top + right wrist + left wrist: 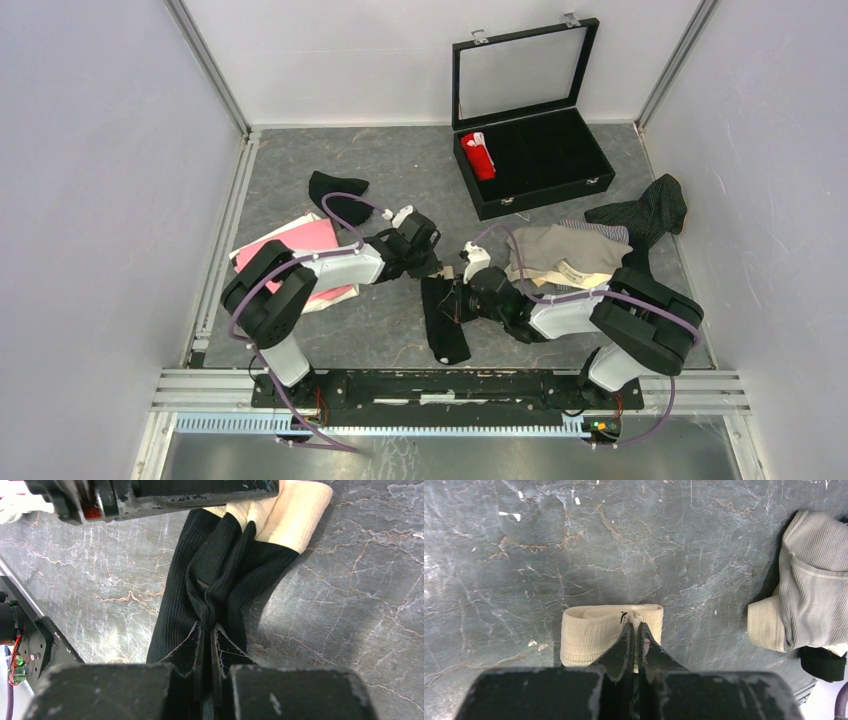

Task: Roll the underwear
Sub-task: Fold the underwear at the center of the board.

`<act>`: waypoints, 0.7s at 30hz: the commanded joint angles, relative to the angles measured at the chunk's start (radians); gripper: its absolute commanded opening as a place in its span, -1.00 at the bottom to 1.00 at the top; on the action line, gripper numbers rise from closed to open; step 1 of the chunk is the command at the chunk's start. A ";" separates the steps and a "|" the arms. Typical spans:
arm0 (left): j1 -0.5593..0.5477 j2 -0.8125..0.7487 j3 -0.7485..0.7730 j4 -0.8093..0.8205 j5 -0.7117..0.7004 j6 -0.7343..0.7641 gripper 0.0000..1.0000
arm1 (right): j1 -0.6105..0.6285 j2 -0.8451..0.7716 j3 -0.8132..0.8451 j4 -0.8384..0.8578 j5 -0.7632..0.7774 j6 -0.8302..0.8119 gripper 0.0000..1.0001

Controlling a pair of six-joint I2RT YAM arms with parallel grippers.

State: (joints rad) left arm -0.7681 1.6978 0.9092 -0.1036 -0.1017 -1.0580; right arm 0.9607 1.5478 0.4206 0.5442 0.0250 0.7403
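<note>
The black underwear (445,325) lies by the surface's (380,335) near edge, centre: light, limp ribbed cloth. Left fingers (620,652) clamp its cream waistband (589,630), likely the firmest hold; right fingers (184,650) pinch the bunched black middle.

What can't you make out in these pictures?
- Right wrist view: the black underwear's near end, behind the right gripper.
- Left wrist view: everything past its cream waistband, behind the left gripper.
- Top view: both pinch points, under the wrists.
- Top view: lettering on the red roll, too small.
</note>
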 commanded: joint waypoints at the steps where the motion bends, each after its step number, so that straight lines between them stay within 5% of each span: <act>1: -0.007 0.048 -0.012 0.031 0.003 0.026 -0.90 | 0.002 0.038 -0.045 -0.118 -0.021 0.005 -1.00; 11: -0.007 0.052 -0.051 0.053 0.013 0.023 0.17 | 0.002 0.027 -0.055 -0.124 -0.019 0.006 -0.99; 17: -0.007 -0.026 -0.040 0.020 -0.007 0.041 0.25 | 0.003 0.027 -0.060 -0.124 -0.015 0.008 -0.99; 21: -0.007 -0.102 -0.033 -0.001 -0.031 0.066 0.12 | 0.003 0.026 -0.063 -0.125 -0.014 0.007 -0.99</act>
State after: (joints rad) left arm -0.7761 1.6798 0.8909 -0.0219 -0.0826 -1.0576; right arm 0.9600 1.5478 0.4034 0.5716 0.0223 0.7601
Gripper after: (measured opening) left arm 0.592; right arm 0.068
